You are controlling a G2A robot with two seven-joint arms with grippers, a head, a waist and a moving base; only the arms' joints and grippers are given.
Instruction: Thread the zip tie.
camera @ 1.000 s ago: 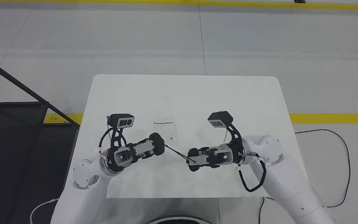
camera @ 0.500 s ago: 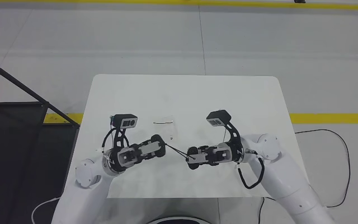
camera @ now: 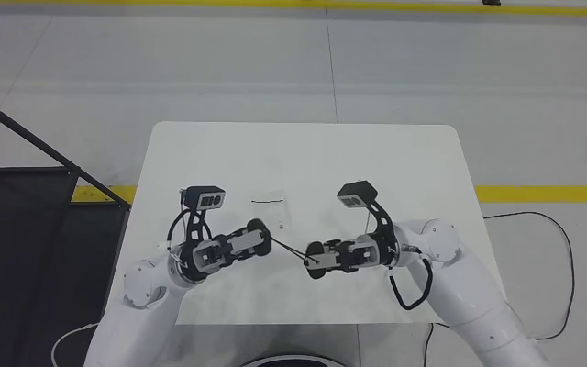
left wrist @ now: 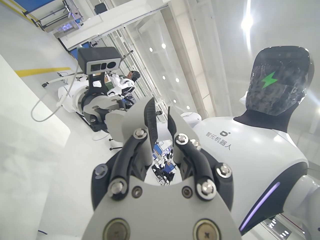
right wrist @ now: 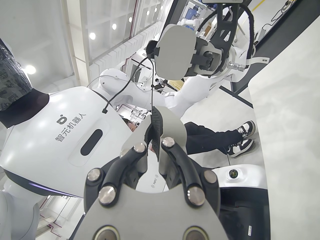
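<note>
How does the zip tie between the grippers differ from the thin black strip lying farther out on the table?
The zip tie is gripped by the right gripper, clear of the table; the black strip lies on it, untouched. The zip tie slants across the top view; the black strip runs nearly parallel to the table's far edge. Both are thin and black.

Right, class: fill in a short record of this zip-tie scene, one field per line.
Table: white, both arms over its near half
Zip tie: thin black strap, in the air, spanning between the two claws
Right claw: shut on the zip tie
Left claw: at the strap's other end, facing the right claw
Also on table: small clear item beyond the claws, too small to identify
</note>
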